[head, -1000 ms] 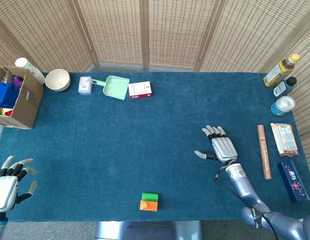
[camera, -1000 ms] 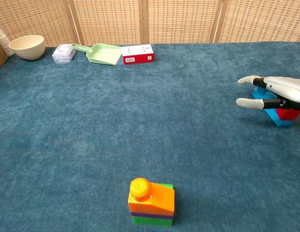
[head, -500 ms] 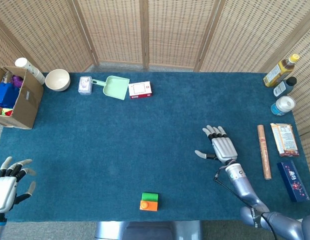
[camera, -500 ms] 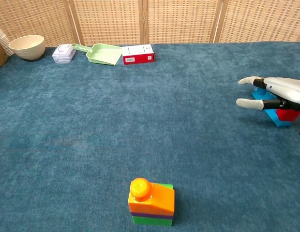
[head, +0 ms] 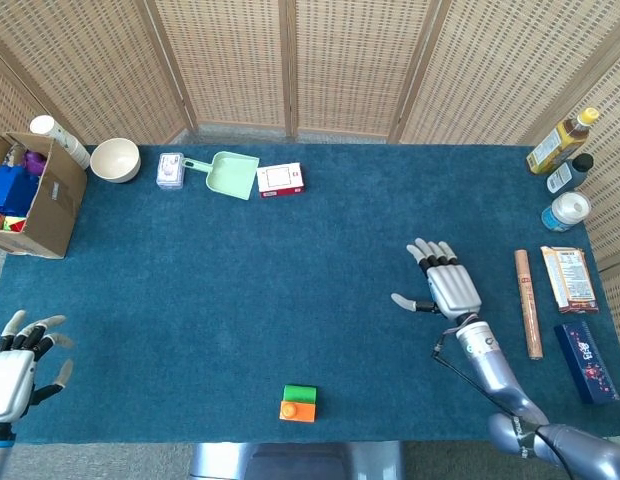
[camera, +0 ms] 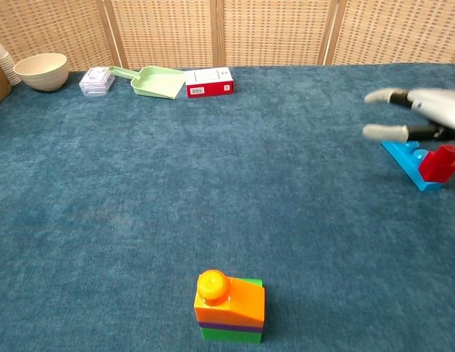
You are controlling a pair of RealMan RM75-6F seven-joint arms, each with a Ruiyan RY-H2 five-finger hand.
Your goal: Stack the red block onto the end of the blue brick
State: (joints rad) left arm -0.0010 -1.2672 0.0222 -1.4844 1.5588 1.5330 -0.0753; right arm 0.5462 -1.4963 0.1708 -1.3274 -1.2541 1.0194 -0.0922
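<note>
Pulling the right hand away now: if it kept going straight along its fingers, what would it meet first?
The right hand points toward the far table edge. That line looks free in the head view: the red box lies well left, the bottles well right. Height is unclear.

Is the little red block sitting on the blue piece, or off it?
On it: red block sits atop blue brick's near end; right hand hovers above, open.

You won't find any readable text here: the red box [camera: 209, 81] just beside the green dustpan [camera: 155, 81] carries a white label, but its print is too small to make out.
</note>
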